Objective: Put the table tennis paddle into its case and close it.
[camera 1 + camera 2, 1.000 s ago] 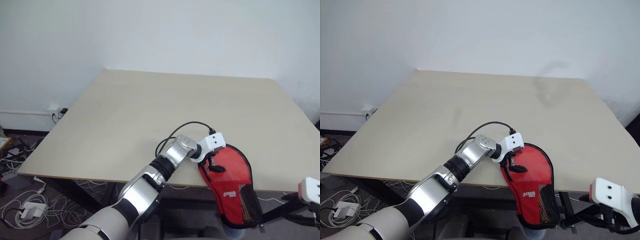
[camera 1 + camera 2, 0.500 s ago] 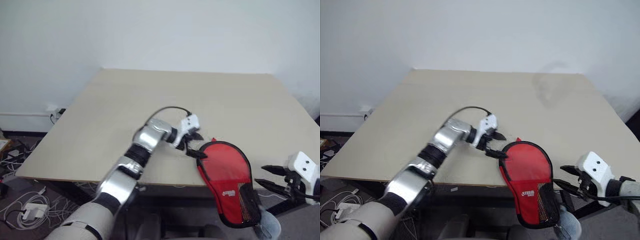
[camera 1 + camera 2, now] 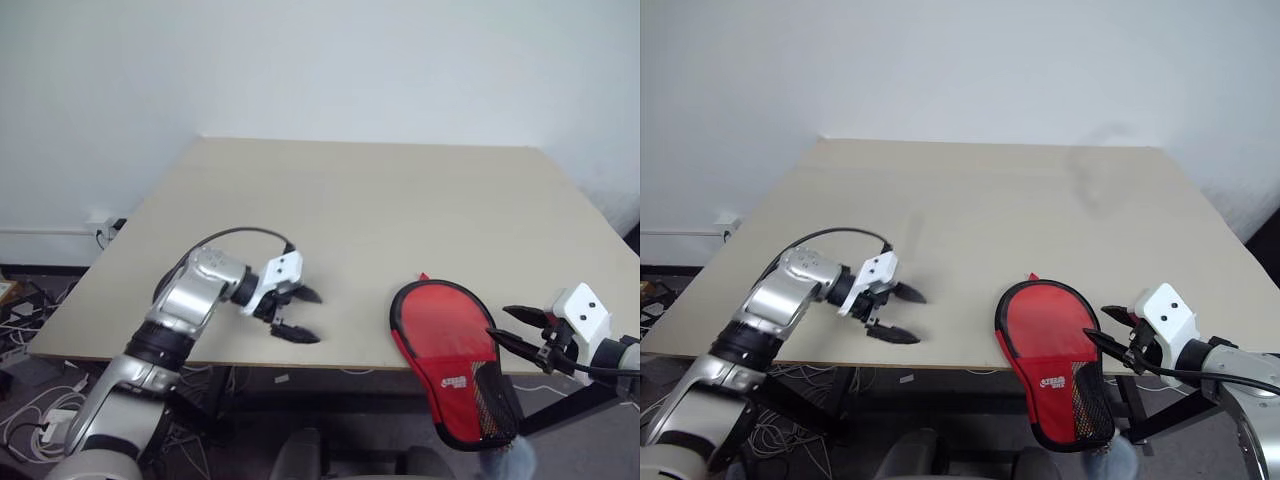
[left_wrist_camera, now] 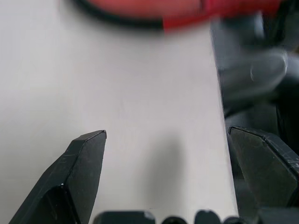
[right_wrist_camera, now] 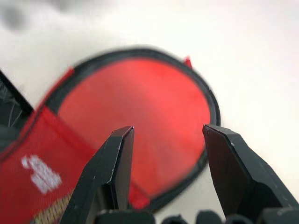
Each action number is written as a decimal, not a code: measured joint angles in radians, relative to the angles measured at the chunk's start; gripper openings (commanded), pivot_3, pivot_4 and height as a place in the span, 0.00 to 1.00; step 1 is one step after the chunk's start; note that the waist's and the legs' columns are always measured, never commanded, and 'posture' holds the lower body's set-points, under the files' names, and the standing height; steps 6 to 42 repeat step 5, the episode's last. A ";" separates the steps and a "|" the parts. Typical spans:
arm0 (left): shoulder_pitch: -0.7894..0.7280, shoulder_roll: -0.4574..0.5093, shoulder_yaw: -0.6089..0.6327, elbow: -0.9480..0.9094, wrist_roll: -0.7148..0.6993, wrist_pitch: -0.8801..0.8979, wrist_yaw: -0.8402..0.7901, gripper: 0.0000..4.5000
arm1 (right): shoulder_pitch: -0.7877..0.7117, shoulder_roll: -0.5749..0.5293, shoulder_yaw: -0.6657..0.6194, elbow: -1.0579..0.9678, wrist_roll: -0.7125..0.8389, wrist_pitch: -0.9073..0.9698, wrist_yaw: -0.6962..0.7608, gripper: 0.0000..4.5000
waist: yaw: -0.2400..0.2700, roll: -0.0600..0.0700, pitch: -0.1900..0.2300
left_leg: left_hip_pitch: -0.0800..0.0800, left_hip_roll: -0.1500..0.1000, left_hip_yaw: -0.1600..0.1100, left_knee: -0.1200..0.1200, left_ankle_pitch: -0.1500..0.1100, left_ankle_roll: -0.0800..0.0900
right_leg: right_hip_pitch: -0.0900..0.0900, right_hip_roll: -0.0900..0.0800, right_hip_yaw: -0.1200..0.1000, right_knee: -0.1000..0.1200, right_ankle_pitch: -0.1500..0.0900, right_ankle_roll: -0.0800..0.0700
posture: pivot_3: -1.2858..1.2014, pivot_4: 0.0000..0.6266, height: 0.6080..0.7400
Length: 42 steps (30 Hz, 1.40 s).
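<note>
The case (image 3: pixel 445 340) is a red pouch with black edging, lying zipped flat at the table's front edge. Its mesh-pocket end (image 3: pixel 1092 400) hangs over the edge. The table tennis paddle is hidden from view. My left gripper (image 3: pixel 305 317) hovers open over bare tabletop, well to the left of the case, with nothing between its fingers. My right gripper (image 3: pixel 1100 325) stands open just off the case's right side, fingertips pointing at it. In the right wrist view the case (image 5: pixel 140 116) lies beyond the open gripper (image 5: pixel 168 130).
The tan table (image 3: pixel 370 210) stretches back to a white wall. Its front edge (image 3: pixel 200 355) runs just below both grippers. Cables and a power strip (image 3: pixel 55 420) lie on the floor at the left.
My left gripper has moved away from the case's near-left edge and swung left across the table. The right gripper has come up and in toward the case's right side.
</note>
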<state>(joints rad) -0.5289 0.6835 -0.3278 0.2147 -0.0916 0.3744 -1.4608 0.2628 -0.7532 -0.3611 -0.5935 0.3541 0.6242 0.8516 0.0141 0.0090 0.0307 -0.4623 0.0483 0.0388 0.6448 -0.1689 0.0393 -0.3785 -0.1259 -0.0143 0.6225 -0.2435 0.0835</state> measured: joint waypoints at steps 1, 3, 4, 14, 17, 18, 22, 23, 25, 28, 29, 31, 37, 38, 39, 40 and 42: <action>0.031 0.021 0.001 -0.015 0.000 0.007 0.009 1.00 | -0.002 0.000 0.005 -0.005 0.004 0.005 -0.006 0.56 | 0.000 0.000 0.000 | 0.000 0.000 0.000 0.000 0.000 0.000 | -0.001 0.000 0.000 0.000 0.000 0.000 | 0.52 0.00 0.81; 0.073 0.039 0.009 -0.038 -0.004 0.016 0.028 1.00 | -0.008 0.000 0.014 -0.006 0.010 0.015 -0.016 0.56 | 0.002 0.000 0.000 | -0.001 0.000 0.001 0.000 0.000 0.000 | -0.001 0.000 0.000 0.000 0.000 0.000 | 0.52 0.00 0.81; 0.088 0.045 0.016 -0.064 -0.004 0.022 0.038 1.00 | -0.018 0.000 0.022 -0.006 0.012 0.022 -0.021 0.56 | 0.002 0.000 0.000 | -0.001 0.000 0.001 0.000 0.000 0.000 | -0.001 -0.001 0.000 0.000 0.000 0.000 | 0.52 0.00 0.81; 0.107 0.055 0.020 -0.094 -0.006 0.034 0.046 1.00 | -0.025 0.000 0.026 -0.012 0.021 0.031 -0.027 0.56 | 0.000 0.000 0.000 | -0.001 0.000 0.001 -0.001 0.000 0.000 | -0.002 -0.001 0.001 0.000 0.000 0.000 | 0.52 0.00 0.81; 0.107 0.055 0.020 -0.094 -0.006 0.034 0.046 1.00 | -0.025 0.000 0.026 -0.012 0.021 0.031 -0.027 0.56 | 0.000 0.000 0.000 | -0.001 0.000 0.001 -0.001 0.000 0.000 | -0.002 -0.001 0.001 0.000 0.000 0.000 | 0.52 0.00 0.81; 0.107 0.055 0.020 -0.094 -0.006 0.034 0.046 1.00 | -0.025 0.000 0.026 -0.012 0.021 0.031 -0.027 0.56 | 0.000 0.000 0.000 | -0.001 0.000 0.001 -0.001 0.000 0.000 | -0.002 -0.001 0.001 0.000 0.000 0.000 | 0.52 0.00 0.81; 0.107 0.055 0.020 -0.094 -0.006 0.034 0.046 1.00 | -0.025 0.000 0.026 -0.012 0.021 0.031 -0.027 0.56 | 0.000 0.000 0.000 | -0.001 0.000 0.001 -0.001 0.000 0.000 | -0.002 -0.001 0.001 0.000 0.000 0.000 | 0.52 0.00 0.81; 0.107 0.055 0.020 -0.094 -0.006 0.034 0.046 1.00 | -0.025 0.000 0.026 -0.012 0.021 0.031 -0.027 0.56 | 0.000 0.000 0.000 | -0.001 0.000 0.001 -0.001 0.000 0.000 | -0.002 -0.001 0.001 0.000 0.000 0.000 | 0.52 0.00 0.81; 0.107 0.055 0.020 -0.094 -0.006 0.034 0.046 1.00 | -0.025 0.000 0.026 -0.012 0.021 0.031 -0.027 0.56 | 0.000 0.000 0.000 | -0.001 0.000 0.001 -0.001 0.000 0.000 | -0.002 -0.001 0.001 0.000 0.000 0.000 | 0.52 0.00 0.81; 0.107 0.055 0.020 -0.094 -0.006 0.034 0.046 1.00 | -0.025 0.000 0.026 -0.012 0.021 0.031 -0.027 0.56 | 0.000 0.000 0.000 | -0.001 0.000 0.001 -0.001 0.000 0.000 | -0.002 -0.001 0.001 0.000 0.000 0.000 | 0.52 0.00 0.81; 0.107 0.055 0.020 -0.094 -0.006 0.034 0.046 1.00 | -0.025 0.000 0.026 -0.012 0.021 0.031 -0.027 0.56 | 0.000 0.000 0.000 | -0.001 0.000 0.001 -0.001 0.000 0.000 | -0.002 -0.001 0.001 0.000 0.000 0.000 | 0.52 0.00 0.81; 0.107 0.055 0.020 -0.094 -0.006 0.034 0.046 1.00 | -0.025 0.000 0.026 -0.012 0.021 0.031 -0.027 0.56 | 0.000 0.000 0.000 | -0.001 0.000 0.001 -0.001 0.000 0.000 | -0.002 -0.001 0.001 0.000 0.000 0.000 | 0.52 0.00 0.81; 0.107 0.055 0.020 -0.094 -0.006 0.034 0.046 1.00 | -0.025 0.000 0.026 -0.012 0.021 0.031 -0.027 0.56 | 0.000 0.000 0.000 | -0.001 0.000 0.001 -0.001 0.000 0.000 | -0.002 -0.001 0.001 0.000 0.000 0.000 | 0.52 0.00 0.81; 0.107 0.055 0.020 -0.094 -0.006 0.034 0.046 1.00 | -0.025 0.000 0.026 -0.012 0.021 0.031 -0.027 0.56 | 0.000 0.000 0.000 | -0.001 0.000 0.001 -0.001 0.000 0.000 | -0.002 -0.001 0.001 0.000 0.000 0.000 | 0.52 0.00 0.81; 0.107 0.055 0.020 -0.094 -0.006 0.034 0.046 1.00 | -0.025 0.000 0.026 -0.012 0.021 0.031 -0.027 0.56 | 0.000 0.000 0.000 | -0.001 0.000 0.001 -0.001 0.000 0.000 | -0.002 -0.001 0.001 0.000 0.000 0.000 | 0.52 0.00 0.81; 0.107 0.055 0.020 -0.094 -0.006 0.034 0.046 1.00 | -0.025 0.000 0.026 -0.012 0.021 0.031 -0.027 0.56 | 0.000 0.000 0.000 | -0.001 0.000 0.001 -0.001 0.000 0.000 | -0.002 -0.001 0.001 0.000 0.000 0.000 | 0.52 0.00 0.81; 0.107 0.055 0.020 -0.094 -0.006 0.034 0.046 1.00 | -0.025 0.000 0.026 -0.012 0.021 0.031 -0.027 0.56 | 0.000 0.000 0.000 | -0.001 0.000 0.001 -0.001 0.000 0.000 | -0.002 -0.001 0.001 0.000 0.000 0.000 | 0.52 0.00 0.81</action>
